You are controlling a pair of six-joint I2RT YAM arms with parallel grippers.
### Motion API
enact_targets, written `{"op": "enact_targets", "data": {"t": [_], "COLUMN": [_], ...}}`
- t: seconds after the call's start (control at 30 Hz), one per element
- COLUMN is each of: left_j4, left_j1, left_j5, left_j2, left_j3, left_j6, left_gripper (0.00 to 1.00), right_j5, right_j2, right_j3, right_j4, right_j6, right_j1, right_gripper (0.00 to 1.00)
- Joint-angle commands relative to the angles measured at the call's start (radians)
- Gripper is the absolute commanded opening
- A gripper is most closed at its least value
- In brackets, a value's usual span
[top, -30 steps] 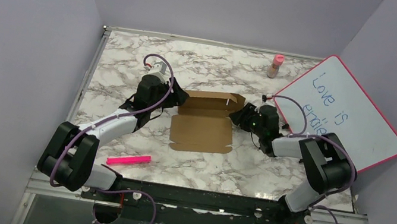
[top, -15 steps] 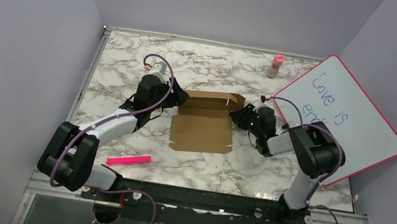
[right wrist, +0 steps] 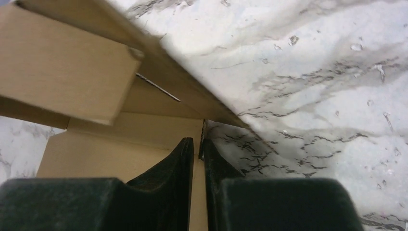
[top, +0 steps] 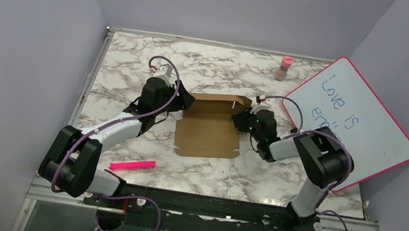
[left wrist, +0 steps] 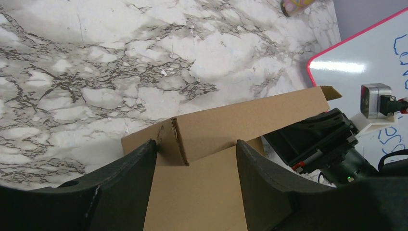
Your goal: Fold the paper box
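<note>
Now right gripper (right wrist: 197, 143) pinching paper box (top: 208, 136) edge, left gripper (left wrist: 196, 145) wide astride corner.

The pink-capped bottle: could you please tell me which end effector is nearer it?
Right: the right end effector holds the paper box's edge on the bottle's side; the left end effector is at the opposite edge.

- This was a robot test cell in a lab.
- Plain lavender walls (top: 21, 43) boxed in the marble-print table (top: 216, 68) under the fingers (left wrist: 125, 192).
- The left arm (top: 117, 123) and right arm (top: 322, 156) were bolted to a metal rail (top: 210, 219) behind the fingers.
- A pink-framed whiteboard (top: 368, 126) leaned outboard of the right fingers (right wrist: 163, 178).
</note>
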Motion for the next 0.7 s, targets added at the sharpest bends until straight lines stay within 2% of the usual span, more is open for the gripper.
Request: {"op": "enact_targets", "data": {"t": [0.0,0.3,0.43,0.67], "left_j4": [0.015,0.02,0.02,-0.02], "left_j1": [-0.013,-0.023,-0.023,-0.023], "left_j5": [0.02,0.021,0.004,-0.055], "left_j2": [0.006,0.005,0.001,-0.02], "left_j3": [0.026,0.024,0.019,0.034], "left_j6": [-0.003,-0.005,0.002,0.037], "left_gripper": [0.63,0.62,0.62,0.63], "right_j5": [0.106,0.143,0.15,0.188], "right_j2": [-0.04,-0.01,-0.002,-0.107], "right_j3": [0.036,0.085,0.096,0.068], "right_j4": [-0.04,-0.07,-0.075,-0.142], "right_j6": [-0.13,-0.221,-0.234,-0.256], "right_j1": [0.047,0.093,0.099,0.099], "right_gripper": [0.18,0.22,0.28,0.38]}}
